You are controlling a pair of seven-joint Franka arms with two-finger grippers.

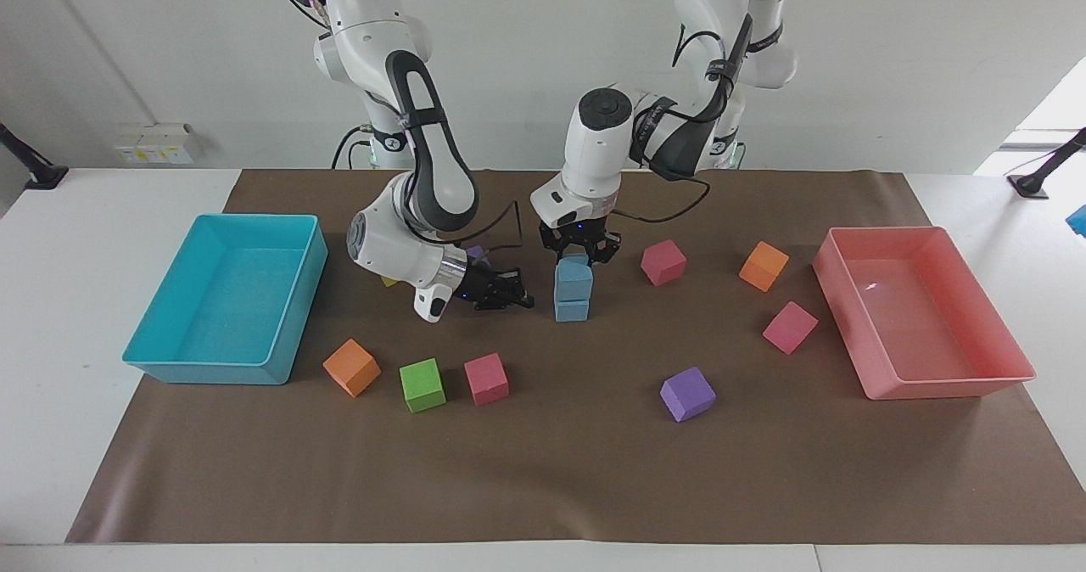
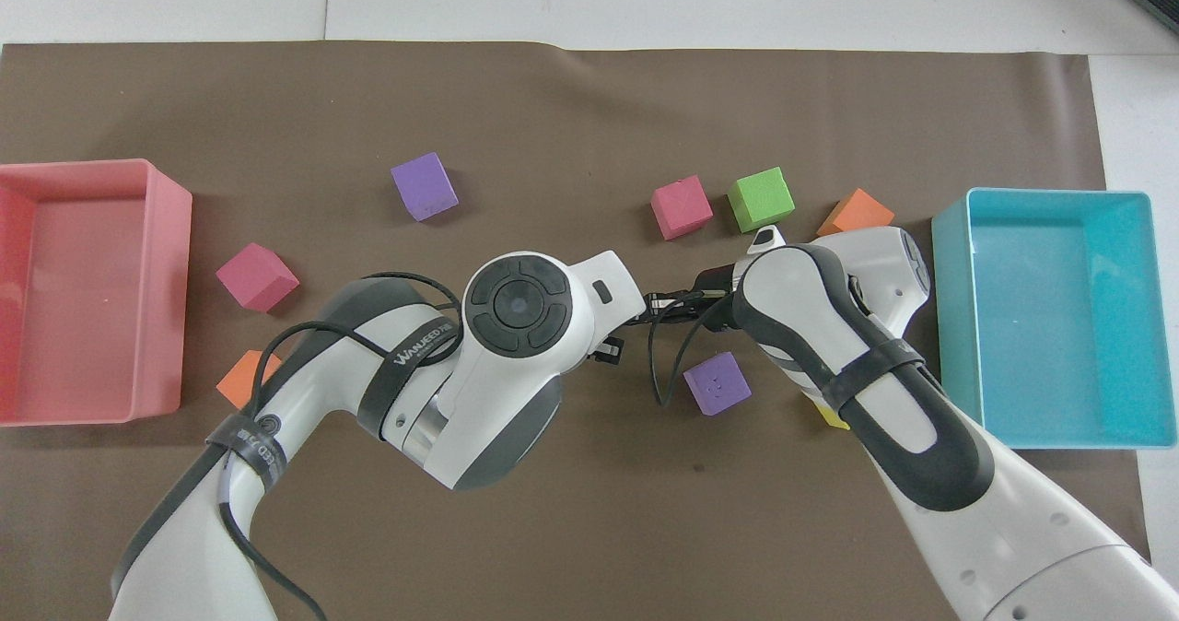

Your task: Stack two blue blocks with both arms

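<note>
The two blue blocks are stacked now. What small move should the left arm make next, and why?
Probably lift the left pincer straight up, if it has let go. The upper blue block sits squarely on the lower blue block, and the pincer is just over its top, so any sideways move could push the stack over. The right pincer waits beside the stack.

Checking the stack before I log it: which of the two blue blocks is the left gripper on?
The upper blue block; the left gripper sits over its top, while the lower blue block rests on the mat beneath it.
</note>
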